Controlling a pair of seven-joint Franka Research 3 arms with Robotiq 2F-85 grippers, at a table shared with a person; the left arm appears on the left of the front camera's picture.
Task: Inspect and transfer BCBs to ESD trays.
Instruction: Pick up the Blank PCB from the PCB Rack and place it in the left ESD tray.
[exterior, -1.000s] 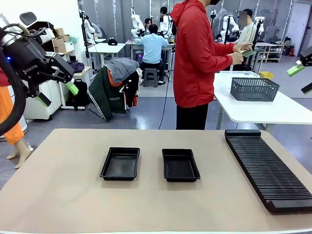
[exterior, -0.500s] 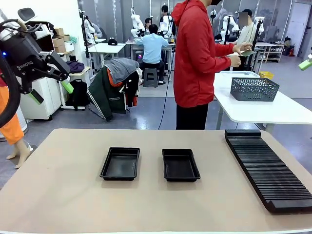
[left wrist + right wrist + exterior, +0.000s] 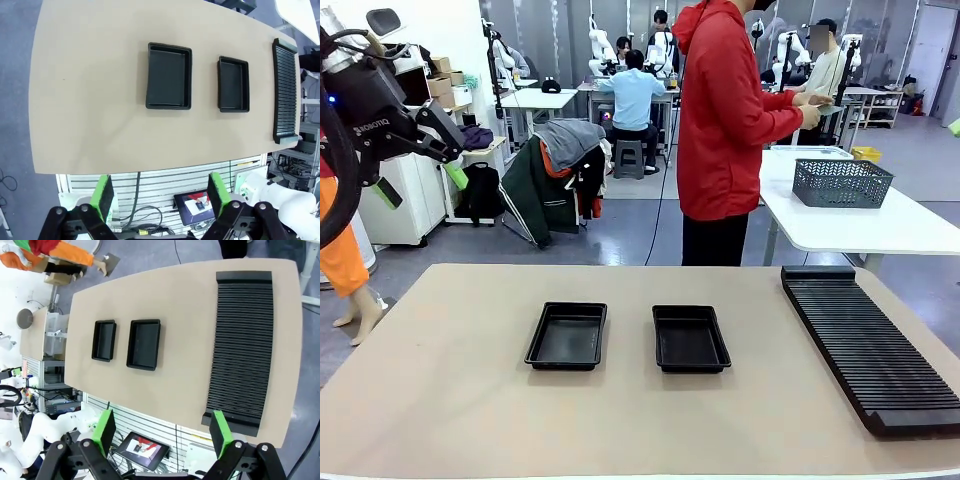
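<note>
Judging the risks, we fear a skewed drop most: if a board nearly fills a tray floor, one set down turned would ride up on the flared rim. The trays [image 3: 567, 336] [image 3: 690, 339] sit side by side, apart, in the middle of the table [image 3: 450, 400], floors bare, long axes running from the frame's lower edge toward the person. Both pincers are spread, holding nothing: left gripper [image 3: 420, 184] upper left, right gripper [image 3: 162, 434] high over the table. The person's hands [image 3: 808, 103], upper right above the basket [image 3: 840, 183], hold something too small to tell.
</note>
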